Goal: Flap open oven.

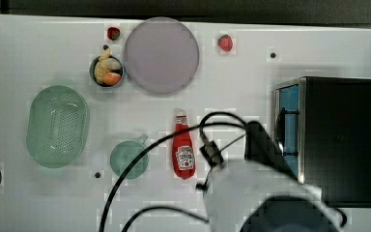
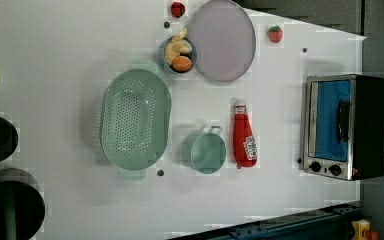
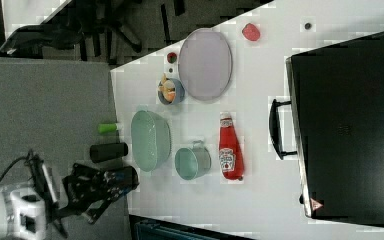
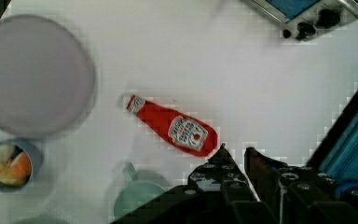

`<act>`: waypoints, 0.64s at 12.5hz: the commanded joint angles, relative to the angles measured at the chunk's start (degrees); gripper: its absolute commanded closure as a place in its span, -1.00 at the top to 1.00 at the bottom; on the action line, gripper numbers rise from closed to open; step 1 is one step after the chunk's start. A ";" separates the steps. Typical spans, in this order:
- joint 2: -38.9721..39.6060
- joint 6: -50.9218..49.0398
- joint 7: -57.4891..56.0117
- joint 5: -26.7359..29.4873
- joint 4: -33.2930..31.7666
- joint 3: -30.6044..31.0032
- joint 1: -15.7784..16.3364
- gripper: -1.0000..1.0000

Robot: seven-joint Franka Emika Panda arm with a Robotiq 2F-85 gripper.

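The oven [image 2: 347,125] stands at the left view's right end of the white table, with a black top, a silver frame and small black knobs. Its blue door [image 2: 330,120] is closed, and the handle [image 3: 275,130] sticks out from the front. In the top view my gripper [image 1: 275,145] is high above the table, not yet at the handle. In the right view my gripper [image 3: 127,182] is not at the oven [image 3: 350,125]. In the wrist view my gripper [image 4: 235,154] has its fingertips close together with nothing between them.
A red ketchup bottle [image 1: 183,150] lies in front of the oven. A green cup [image 1: 128,158], a green colander [image 1: 58,125], a grey plate [image 1: 162,54] and a bowl of food [image 1: 107,71] stand further off. Two strawberries [image 1: 225,42] lie by the plate. Cables [image 1: 140,159] trail from the arm.
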 commanded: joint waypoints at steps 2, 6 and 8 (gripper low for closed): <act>2.03 4.64 -17.27 -1.07 -3.21 -4.55 -1.59 -0.65; 7.14 12.69 -44.95 -2.08 -5.41 -11.04 -2.20 -0.65; 10.07 17.99 -58.00 -3.41 -5.77 -13.97 -2.33 -0.65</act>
